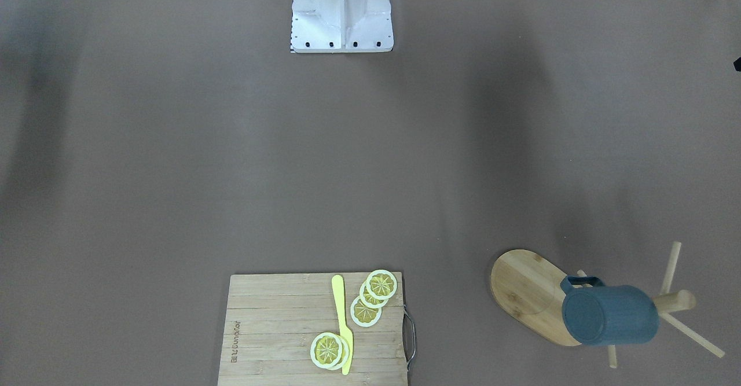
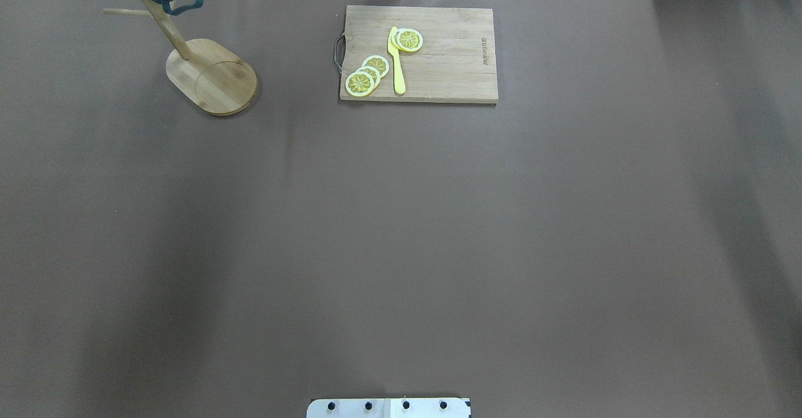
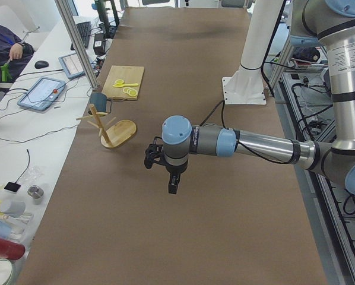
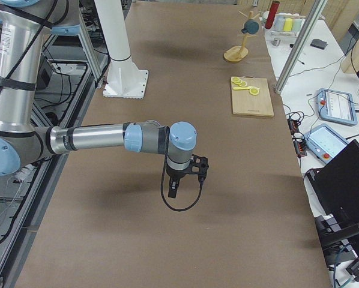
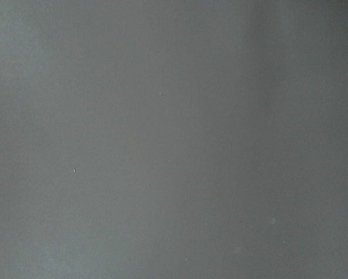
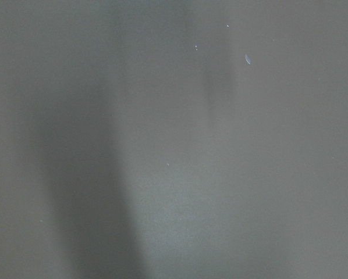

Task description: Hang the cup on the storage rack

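Hanging on storage rack (image 1: 524, 287), cup (image 1: 611, 315) far from left hand (image 3: 173, 185), right hand (image 4: 172, 191)

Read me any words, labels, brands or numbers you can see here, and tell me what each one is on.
Board: a brand mark runs along one short edge, but its letters are too blurred to quote.
Cup: no lettering shows from these views.
Tablet: the screen is lit, but its content is too small to read.
No other text is readable.
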You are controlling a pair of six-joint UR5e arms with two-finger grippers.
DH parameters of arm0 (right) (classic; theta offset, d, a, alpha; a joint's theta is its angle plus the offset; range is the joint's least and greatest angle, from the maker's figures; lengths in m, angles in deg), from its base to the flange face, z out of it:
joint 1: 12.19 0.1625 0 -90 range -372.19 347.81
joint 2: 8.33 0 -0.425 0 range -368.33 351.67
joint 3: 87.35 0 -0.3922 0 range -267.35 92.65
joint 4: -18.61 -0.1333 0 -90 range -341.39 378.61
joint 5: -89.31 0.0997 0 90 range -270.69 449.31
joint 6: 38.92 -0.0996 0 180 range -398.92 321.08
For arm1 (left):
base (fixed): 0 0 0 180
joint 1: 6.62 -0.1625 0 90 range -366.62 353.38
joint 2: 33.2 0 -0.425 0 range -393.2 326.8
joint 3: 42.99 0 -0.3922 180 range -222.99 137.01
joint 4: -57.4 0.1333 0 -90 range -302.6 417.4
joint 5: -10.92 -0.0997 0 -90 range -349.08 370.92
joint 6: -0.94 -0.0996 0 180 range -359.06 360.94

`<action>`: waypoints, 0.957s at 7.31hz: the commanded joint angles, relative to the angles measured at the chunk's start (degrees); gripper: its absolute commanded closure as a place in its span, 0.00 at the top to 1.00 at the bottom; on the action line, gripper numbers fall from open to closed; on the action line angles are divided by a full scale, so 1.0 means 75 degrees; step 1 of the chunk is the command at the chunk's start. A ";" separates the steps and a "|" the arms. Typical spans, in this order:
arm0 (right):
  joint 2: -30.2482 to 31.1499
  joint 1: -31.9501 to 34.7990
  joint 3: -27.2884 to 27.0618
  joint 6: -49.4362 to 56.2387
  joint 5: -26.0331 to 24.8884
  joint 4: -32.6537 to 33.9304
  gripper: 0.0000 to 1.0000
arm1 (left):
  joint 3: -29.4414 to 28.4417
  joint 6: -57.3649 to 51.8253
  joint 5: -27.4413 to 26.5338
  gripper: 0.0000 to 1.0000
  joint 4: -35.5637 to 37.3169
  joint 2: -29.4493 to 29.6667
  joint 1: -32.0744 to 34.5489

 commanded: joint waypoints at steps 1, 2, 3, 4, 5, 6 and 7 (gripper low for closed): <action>-0.0001 -0.0003 -0.0005 -0.0003 0.0021 0.0000 1.00 | 0.0013 0.0000 0.0000 0.99 0.0001 -0.0013 0.0000; -0.0001 -0.0015 0.0006 -0.0014 0.0021 0.0000 1.00 | -0.0033 0.0000 0.0000 0.99 0.0001 -0.0014 0.0000; 0.0011 -0.0015 0.0006 -0.0003 0.0021 -0.0012 1.00 | -0.0103 0.0000 -0.0012 0.99 0.0013 -0.0014 0.0012; 0.0011 -0.0015 0.0006 -0.0003 0.0010 0.0000 1.00 | -0.0081 0.0000 -0.0012 0.99 0.0013 -0.0095 0.0058; 0.0011 -0.0015 0.0006 -0.0003 0.0010 0.0000 1.00 | -0.0080 0.0000 0.0000 0.99 -0.0011 -0.0293 0.0070; -0.0001 -0.0050 0.0076 -0.0003 0.0010 0.0011 1.00 | -0.0138 0.0000 0.0000 0.99 -0.0011 -0.0295 0.0059; -0.0001 -0.0073 0.0088 -0.0014 0.0021 0.0000 1.00 | -0.0046 0.0000 0.0000 0.99 -0.0011 -0.0295 0.0070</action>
